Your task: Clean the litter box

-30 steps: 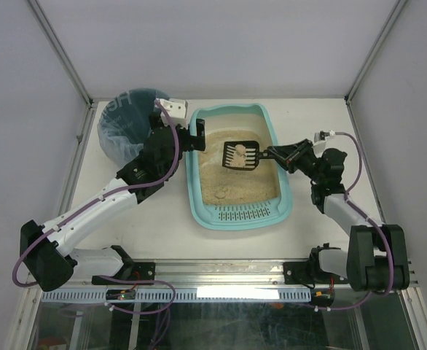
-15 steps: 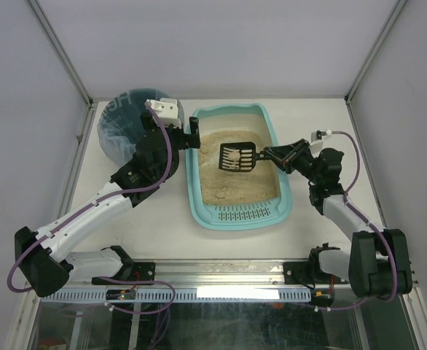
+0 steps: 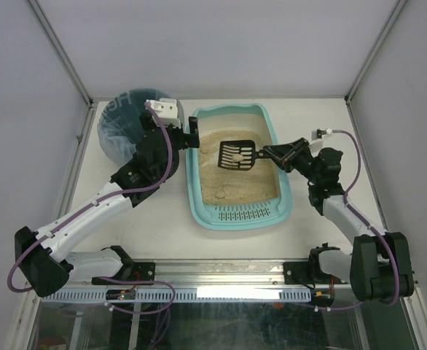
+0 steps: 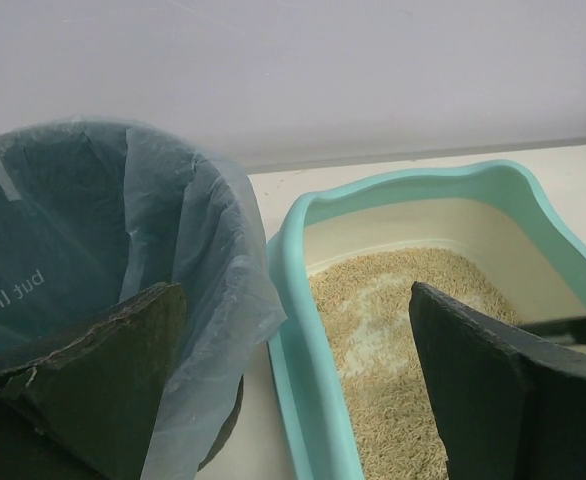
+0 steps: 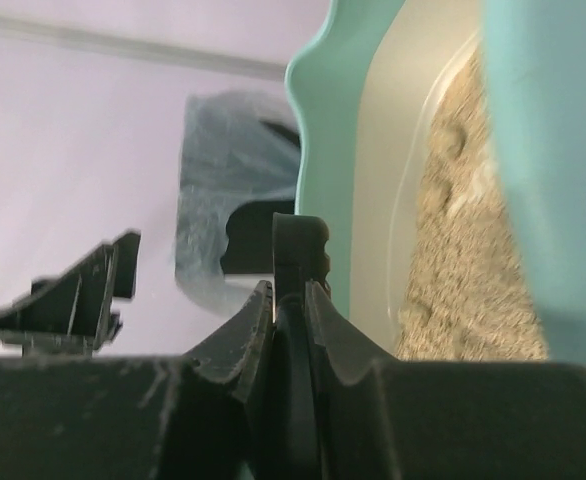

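The light teal litter box [image 3: 196,211] sits mid-table with beige litter [image 3: 235,186] and a slotted grate at its near end. My right gripper [image 3: 272,155] is shut on the handle of a black slotted scoop [image 3: 247,162], held above the litter with one small clump [image 3: 236,154] on it. In the right wrist view the fingers [image 5: 253,320] pinch the scoop handle [image 5: 299,245]. My left gripper [image 3: 192,135] is open at the box's far-left rim. In the left wrist view the rim [image 4: 291,330] lies between the open fingers [image 4: 93,385].
A round dark bin with a bluish bag liner [image 3: 122,120] stands at the far left, just beside the litter box and my left gripper; it also shows in the left wrist view [image 4: 73,220]. Enclosure walls close in the left, right and back.
My left gripper moved a little higher by the box's left rim. The loose litter on the scoop has sifted away, leaving one small clump; the scoop barely shifted.
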